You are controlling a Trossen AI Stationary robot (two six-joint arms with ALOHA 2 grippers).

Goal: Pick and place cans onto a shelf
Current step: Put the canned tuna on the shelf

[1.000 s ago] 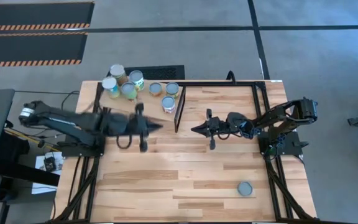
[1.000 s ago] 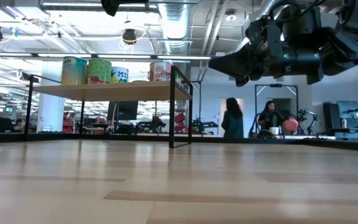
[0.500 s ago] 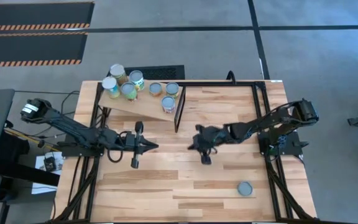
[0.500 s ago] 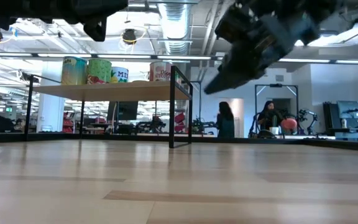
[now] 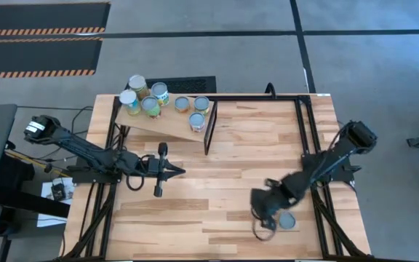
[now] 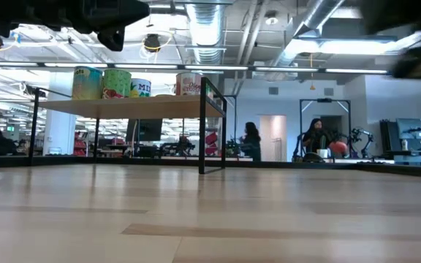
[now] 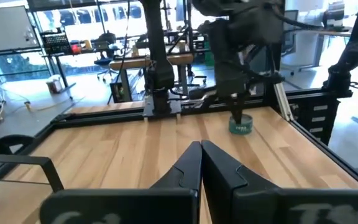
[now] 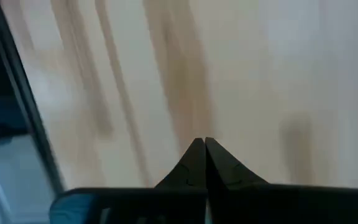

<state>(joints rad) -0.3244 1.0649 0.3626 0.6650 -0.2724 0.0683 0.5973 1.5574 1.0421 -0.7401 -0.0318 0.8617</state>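
Several cans (image 5: 150, 105) with silvery tops stand on the slanted light wood shelf (image 5: 167, 122) at the table's far left. They also show in the low view (image 6: 115, 83). One loose can (image 5: 287, 221) stands on the table near the front right and shows in the left wrist view (image 7: 240, 124). My right gripper (image 5: 266, 215) is shut and points down at bare table just left of that can. My left gripper (image 5: 174, 172) is shut and empty, held level over the table's left middle.
The shelf's black frame post (image 5: 209, 131) stands at its right end. A black rail frame (image 5: 304, 131) runs along the table's far and right sides. People stand in the room beyond the table (image 6: 251, 139). Bare plank tabletop (image 5: 217, 182) lies between the arms.
My right gripper has swung from the table's middle toward the near right, down beside the loose can, and has tipped from level to pointing down. My left gripper has drawn back a little toward the near edge, then stayed still. The cans have not moved.
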